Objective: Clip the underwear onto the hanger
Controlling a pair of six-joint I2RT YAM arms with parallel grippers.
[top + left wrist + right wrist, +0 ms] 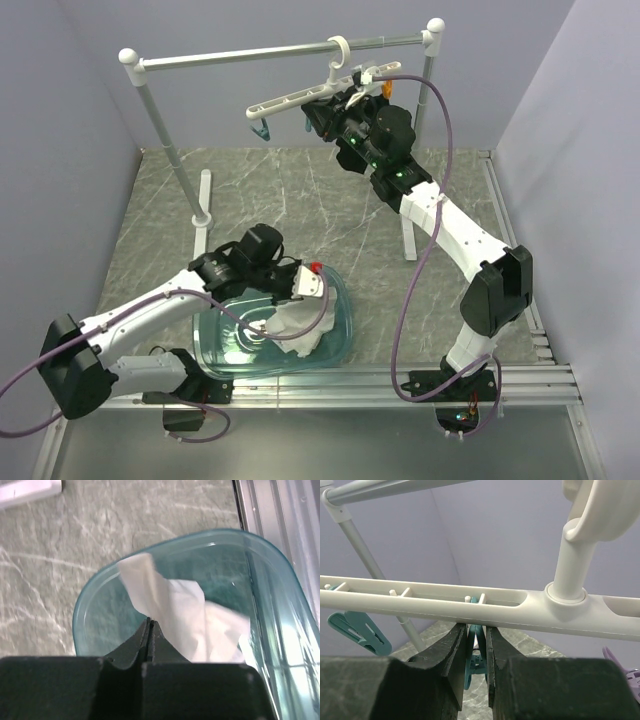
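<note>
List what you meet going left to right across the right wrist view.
Outer teal peg → second teal peg, between the right gripper fingers → hanger hook stem → purple peg.

The surface lies open from centre to 9 o'clock, between the rail's posts. At 12 o'clock the grey rail and the hanger below it block passage. The right end effector sits tight under the bar, pinching a teal peg. At 6 o'clock the tub walls lie below the left end effector, nipped onto the underwear.
</note>
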